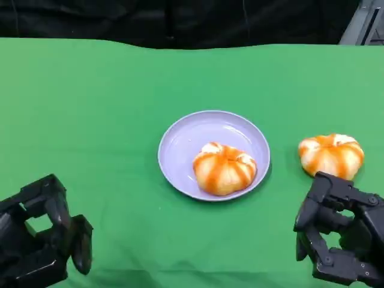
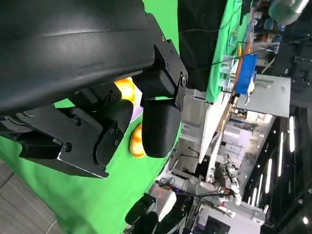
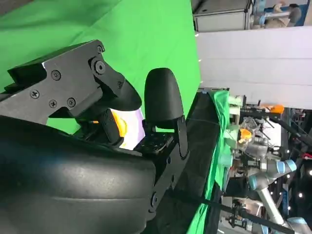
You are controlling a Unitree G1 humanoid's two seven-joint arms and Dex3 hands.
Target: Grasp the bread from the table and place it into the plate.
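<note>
**Second bun beyond the right hand**

While one round, orange-glazed bread bun [image 1: 224,168] is already seen lying inside the shallow lilac plastic plate [image 1: 180,141] near the middle of the green-covered table [image 1: 90,120], a second bun of the same glazed kind [image 1: 331,155] is seen on the bare cloth, well toward the table's right edge and apart from the plate's rim. The task is therefore judged to be part done, with this outer bun as the piece yet to be grasped.

The relation on which the coming move turns is plain in the head view: the outer bun lies directly ahead of the black right hand [image 1: 339,237], beyond and below its fingertips, toward the far edge of the table. Contact between them cannot be made out, and the hand is well above the bun. The bun is roughly round, so no long axis needs to be matched and little wrist turn is thought to be called for.

The right hand is seen with its fingers nearly closed and nothing held. The black left hand [image 1: 42,240] rests near the table's near left corner, far from both buns; its fingers are also closed, with nothing between them. The right hand is clearly the nearer one, and a reach forward and down, followed by a carry leftward to the plate, is judged sufficient. Crowding against the bun already in the plate is the likeliest difficulty.
</note>
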